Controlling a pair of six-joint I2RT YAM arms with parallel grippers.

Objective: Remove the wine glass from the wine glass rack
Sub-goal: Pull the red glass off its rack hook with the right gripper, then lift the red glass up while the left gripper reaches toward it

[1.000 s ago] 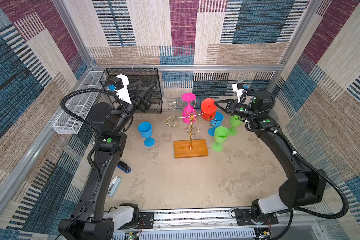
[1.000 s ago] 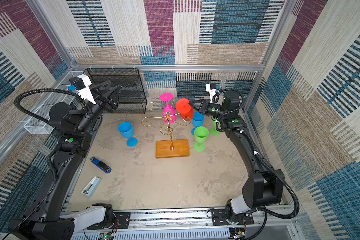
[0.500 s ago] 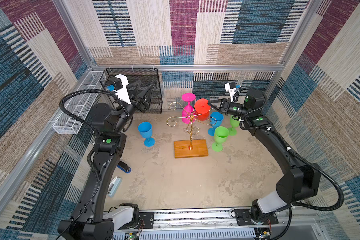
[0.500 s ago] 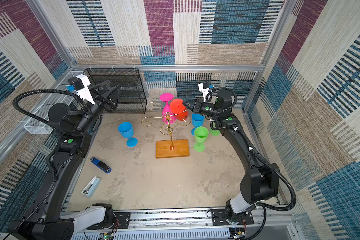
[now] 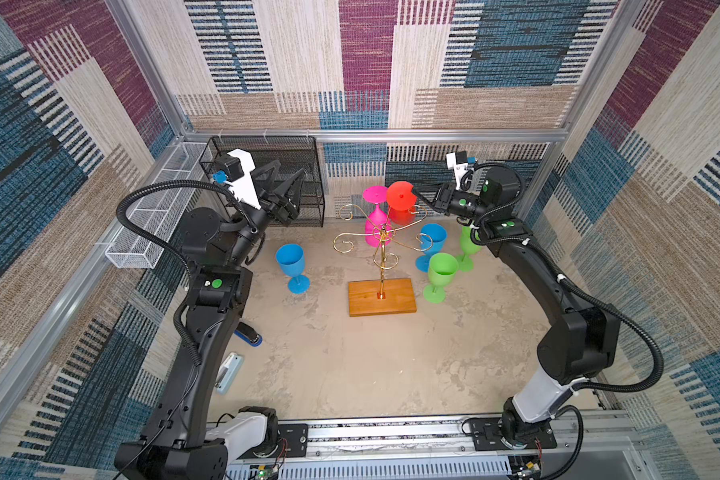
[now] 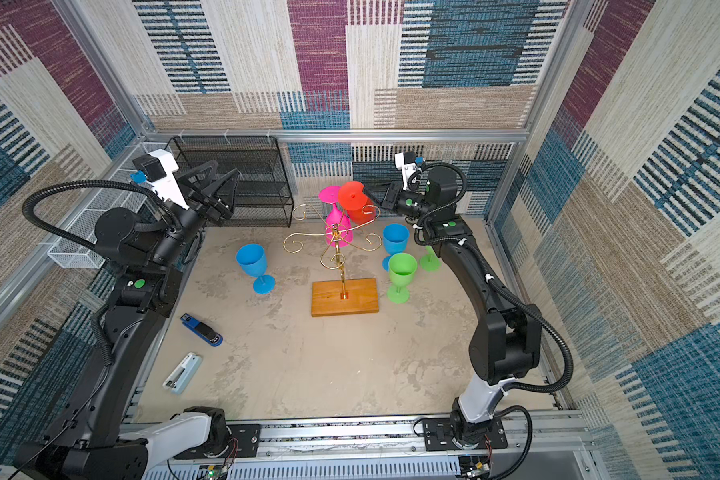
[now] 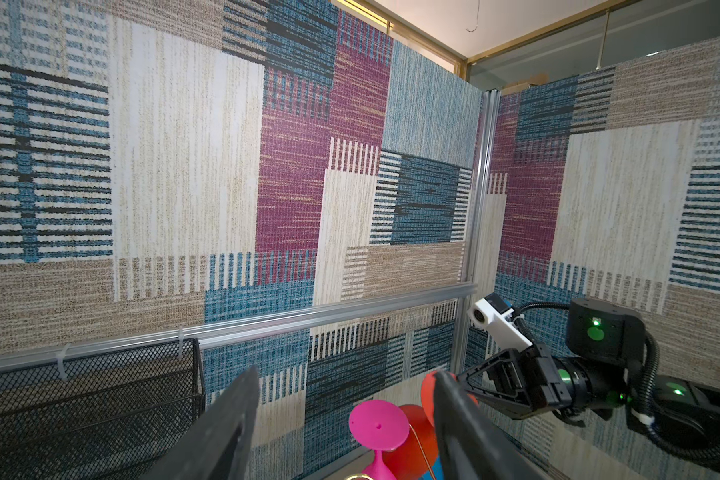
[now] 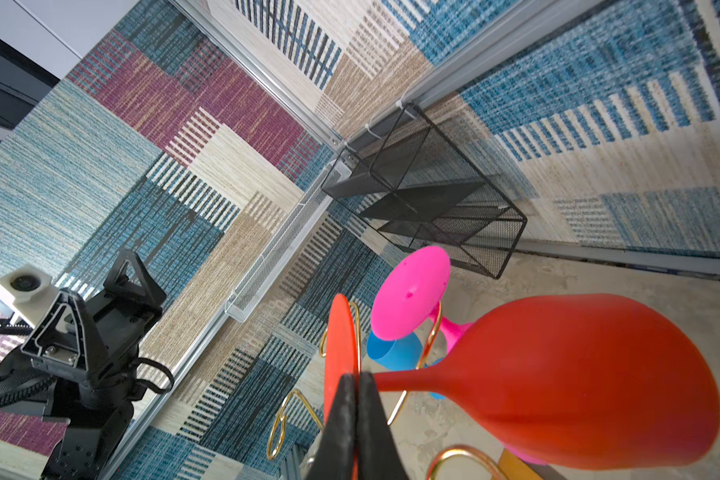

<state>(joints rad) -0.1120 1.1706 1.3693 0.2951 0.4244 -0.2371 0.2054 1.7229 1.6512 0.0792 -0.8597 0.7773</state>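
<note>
The wine glass rack (image 5: 382, 266), gold wire on a wooden base (image 6: 345, 297), stands mid-table. A pink wine glass (image 5: 375, 220) hangs upside down on it. Beside it is a red wine glass (image 5: 400, 203), upside down and tilted, its stem (image 8: 408, 380) lying among the gold arms. My right gripper (image 5: 418, 192) (image 8: 355, 378) is shut on the rim of the red glass's foot (image 6: 352, 195). I cannot tell whether the rack still bears it. My left gripper (image 5: 285, 183) (image 7: 346, 376) hangs open and empty, high to the left of the rack.
Upright on the table are a blue glass (image 5: 292, 262) left of the rack and a blue glass (image 5: 432, 241) and two green ones (image 5: 441, 274) (image 5: 468, 245) right of it. A black mesh shelf (image 5: 267, 166) and white wire basket (image 5: 154, 224) line the back left. Two staplers (image 6: 202, 330) (image 6: 181, 374) lie front left.
My right gripper has carried the red glass leftwards, closer to the pink glass and the rack's post. The left arm has stayed put.
</note>
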